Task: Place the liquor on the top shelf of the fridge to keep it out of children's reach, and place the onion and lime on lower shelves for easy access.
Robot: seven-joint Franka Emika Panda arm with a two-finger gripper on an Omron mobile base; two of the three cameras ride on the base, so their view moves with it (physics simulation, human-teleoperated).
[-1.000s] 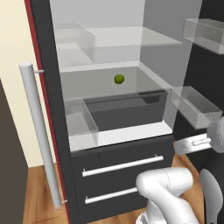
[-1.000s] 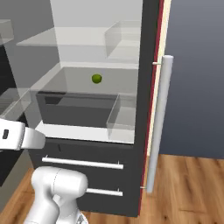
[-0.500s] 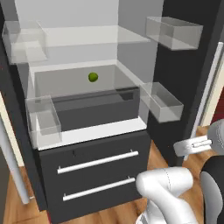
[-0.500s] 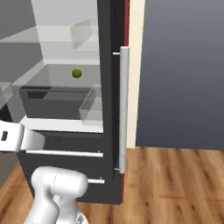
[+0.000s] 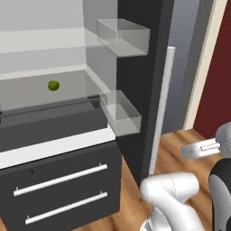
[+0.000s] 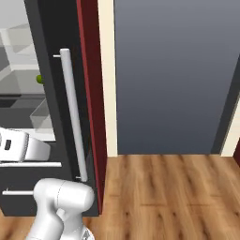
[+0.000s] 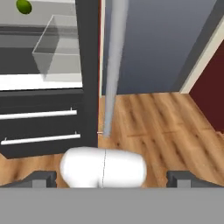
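Note:
The fridge stands open, with black drawers below its pale inside. The lime, a small yellow-green ball, lies on a lower shelf. I also see the lime at the top left of the hand view and as a sliver behind the door edge. A higher shelf runs above it; I cannot tell whether it is the top shelf. My gripper is open and holds nothing, well away from the fridge and high over the floor. The liquor and the onion are out of view.
The open fridge door with its long silver handle stands to the right of the shelves. Clear door bins jut from it. Wooden floor and a blue-grey wall lie to the right.
The whole picture has slid left, so the camera has turned right and the fridge has moved toward the left edge. The lime stays on its shelf. The gripper stays open.

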